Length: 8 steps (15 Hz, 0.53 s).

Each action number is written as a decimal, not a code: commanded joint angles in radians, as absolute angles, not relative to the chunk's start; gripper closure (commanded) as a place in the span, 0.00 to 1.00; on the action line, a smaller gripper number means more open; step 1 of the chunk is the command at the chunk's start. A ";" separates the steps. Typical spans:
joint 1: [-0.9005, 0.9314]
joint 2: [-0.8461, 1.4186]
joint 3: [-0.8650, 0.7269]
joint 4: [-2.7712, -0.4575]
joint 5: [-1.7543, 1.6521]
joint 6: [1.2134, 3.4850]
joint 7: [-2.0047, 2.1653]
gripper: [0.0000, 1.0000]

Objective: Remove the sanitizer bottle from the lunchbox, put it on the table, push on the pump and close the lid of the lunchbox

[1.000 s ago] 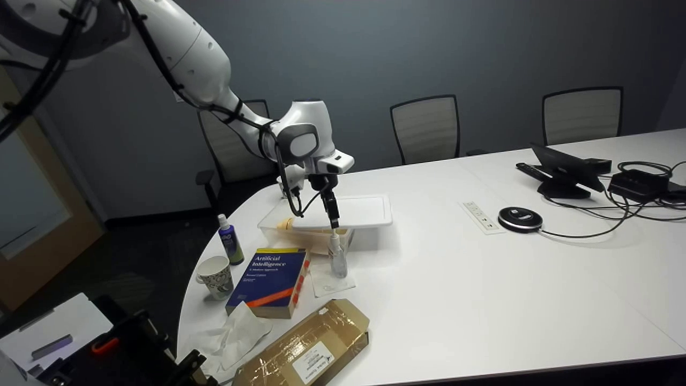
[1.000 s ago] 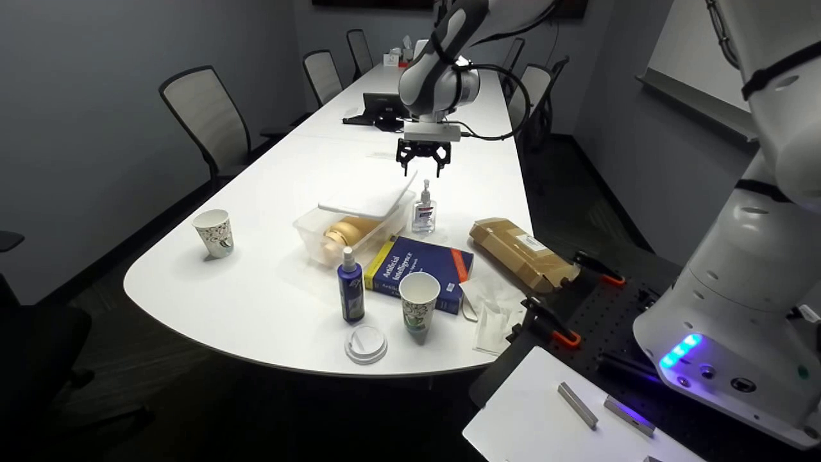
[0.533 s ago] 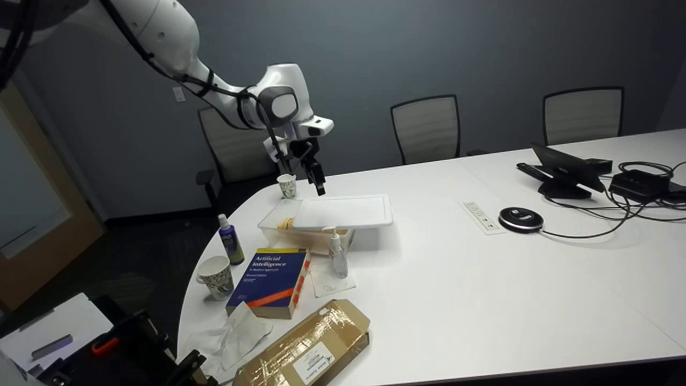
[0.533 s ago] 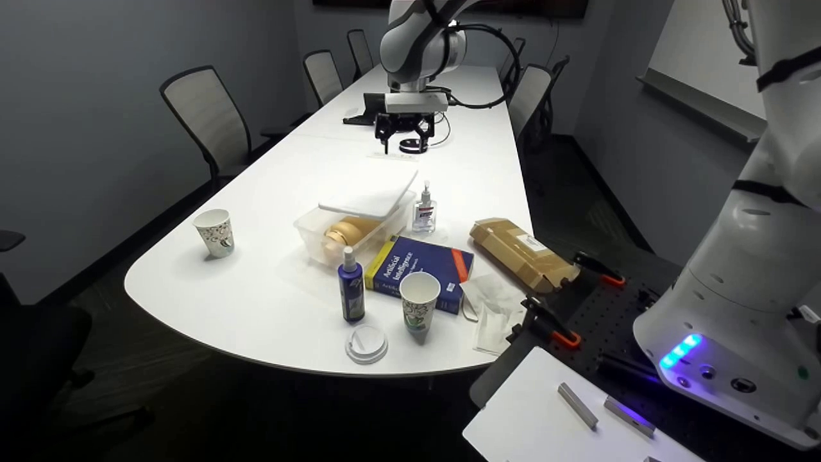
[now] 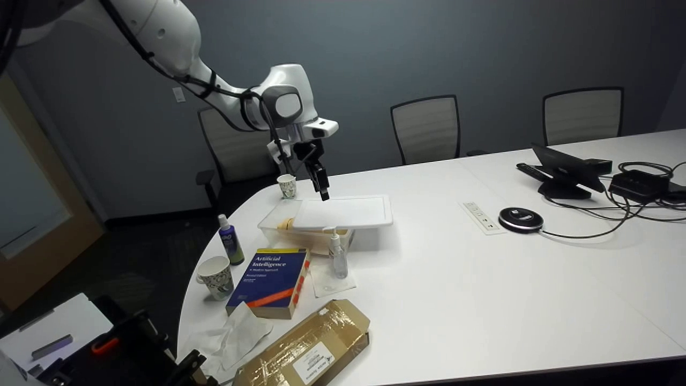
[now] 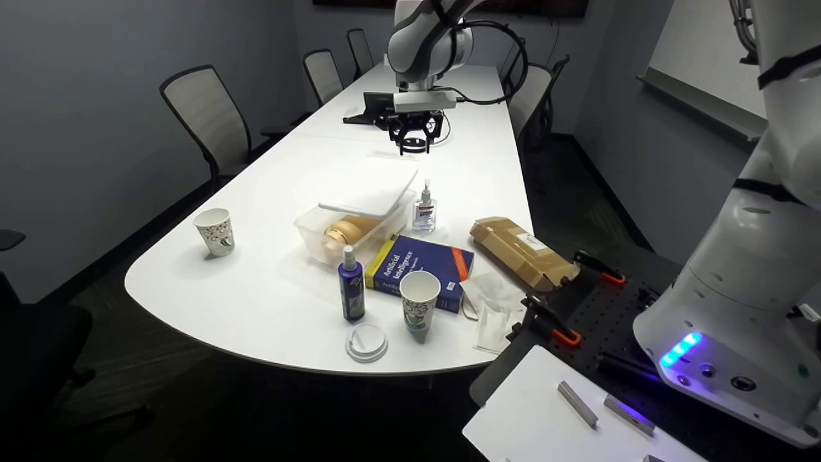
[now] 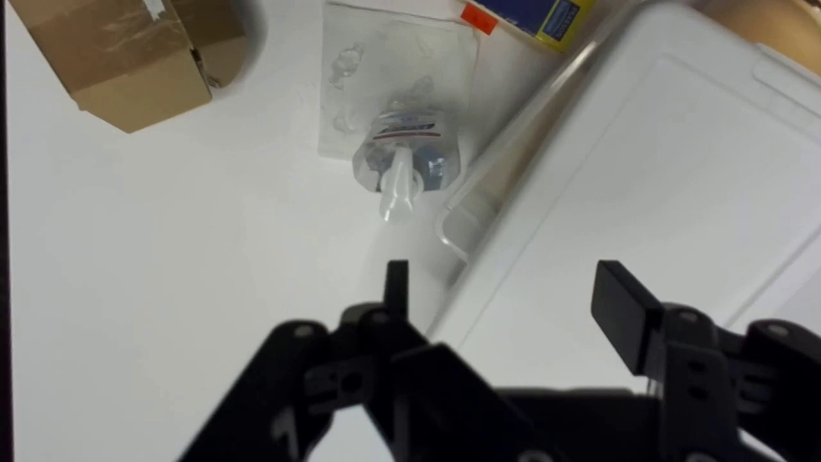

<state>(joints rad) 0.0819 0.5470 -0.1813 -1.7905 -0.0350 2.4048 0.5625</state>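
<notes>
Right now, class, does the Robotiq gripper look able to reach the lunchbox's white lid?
Probably yes. The Robotiq gripper is open, and the wrist view shows nothing between it and the white lid; the sanitizer bottle stands beside the lunchbox, seemingly clear of the way.

In the wrist view the lid (image 7: 641, 212) hid part of the lunchbox (image 7: 471, 217), the top edge cut off book (image 7: 535, 16) and carton (image 7: 135, 58), and the sanitizer bottle (image 7: 420, 144) bore blurred print (image 7: 407, 130).
</notes>
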 commanded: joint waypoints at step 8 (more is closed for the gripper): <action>0.012 0.612 -0.165 -1.799 0.026 2.416 0.536 1.00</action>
